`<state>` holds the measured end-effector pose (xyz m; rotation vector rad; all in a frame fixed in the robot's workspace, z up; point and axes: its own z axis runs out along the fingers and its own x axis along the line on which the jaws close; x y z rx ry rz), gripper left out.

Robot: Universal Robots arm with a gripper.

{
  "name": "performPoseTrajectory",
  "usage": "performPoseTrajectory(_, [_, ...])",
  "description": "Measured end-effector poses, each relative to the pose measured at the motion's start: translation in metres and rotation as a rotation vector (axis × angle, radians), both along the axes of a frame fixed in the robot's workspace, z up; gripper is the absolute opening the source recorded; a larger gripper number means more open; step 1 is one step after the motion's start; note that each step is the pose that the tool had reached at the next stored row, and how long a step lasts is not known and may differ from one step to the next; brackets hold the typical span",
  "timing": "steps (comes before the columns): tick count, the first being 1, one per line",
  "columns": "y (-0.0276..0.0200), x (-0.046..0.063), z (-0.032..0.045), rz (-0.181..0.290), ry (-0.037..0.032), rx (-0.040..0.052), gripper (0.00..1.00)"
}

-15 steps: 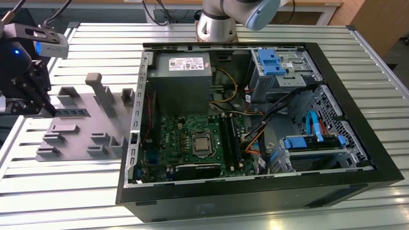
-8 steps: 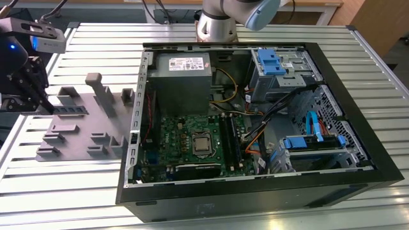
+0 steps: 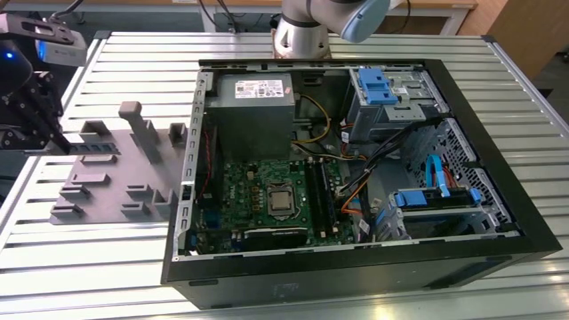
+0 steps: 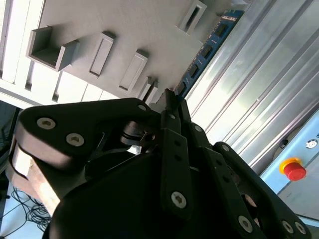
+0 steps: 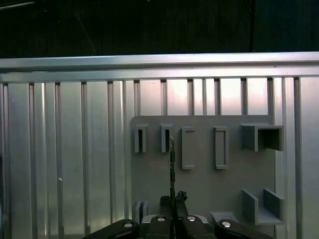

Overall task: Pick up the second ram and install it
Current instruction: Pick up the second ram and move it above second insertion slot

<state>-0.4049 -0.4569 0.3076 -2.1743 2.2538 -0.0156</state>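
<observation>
I hold my black gripper well outside the open black tower computer case, off to the exterior view's left of it. The second ram, a long narrow stick with a row of dark chips, juts from it toward the case. Under the stick, just beside the case, a grey plastic holder plate with upright slots lies on the slatted aluminium table. Inside the case sit a square green motherboard, a grey metal power supply box and bright-blue plastic drive latches. My silver arm column stands past the case's far side.
</observation>
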Motion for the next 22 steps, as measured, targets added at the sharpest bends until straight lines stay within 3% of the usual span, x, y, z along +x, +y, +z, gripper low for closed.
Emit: performPoseTrajectory(22, [0.0,0.0,0.0256,0.0,0.0,0.0,0.14])
